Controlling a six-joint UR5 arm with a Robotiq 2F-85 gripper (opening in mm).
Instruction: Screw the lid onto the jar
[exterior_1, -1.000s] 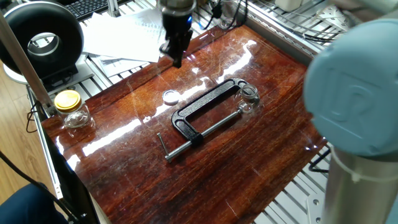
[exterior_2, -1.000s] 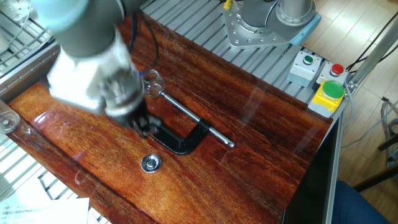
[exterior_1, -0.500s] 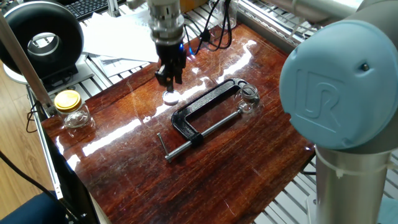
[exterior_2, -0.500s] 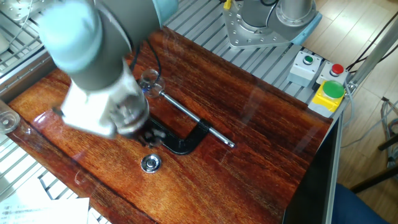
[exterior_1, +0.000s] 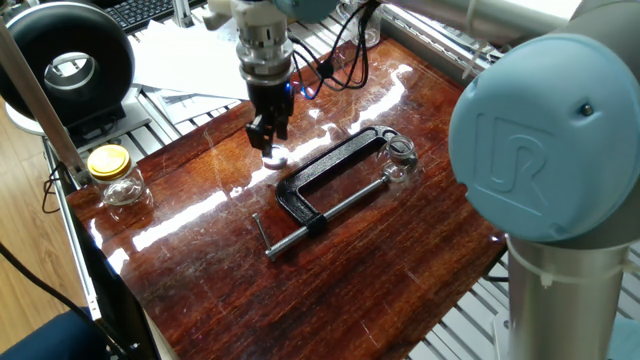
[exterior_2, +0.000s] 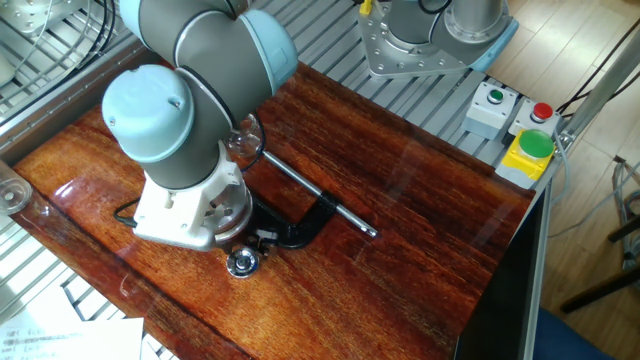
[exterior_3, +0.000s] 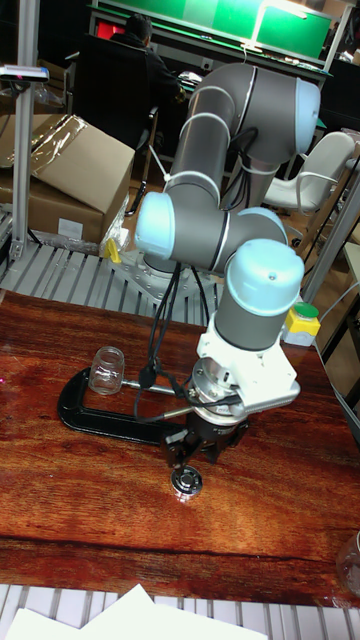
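Observation:
The lid (exterior_1: 276, 158) is a small silvery cap lying flat on the wooden table (exterior_1: 200, 290), left of the black C-clamp (exterior_1: 330, 180). My gripper (exterior_1: 268, 140) hangs straight over it, fingers pointing down, open and just above the cap. In the tall fixed view the fingertips straddle the air over the lid (exterior_3: 188, 484), with the gripper (exterior_3: 192, 458) not touching it. The jar (exterior_1: 402, 153) is a small clear glass one standing open by the clamp's far jaw. The jar (exterior_3: 106, 370) also shows upright at the left, and the lid (exterior_2: 242, 263) lies in front of the arm.
A larger glass jar with a yellow lid (exterior_1: 112, 170) stands at the table's left edge. The C-clamp (exterior_3: 95, 420) lies between lid and jar. Papers (exterior_1: 190, 55) and a black round device (exterior_1: 65, 65) sit beyond the table. A button box (exterior_2: 520, 130) is at the far corner.
The gripper has dropped down over the lid. Lid, jar and clamp have not moved.

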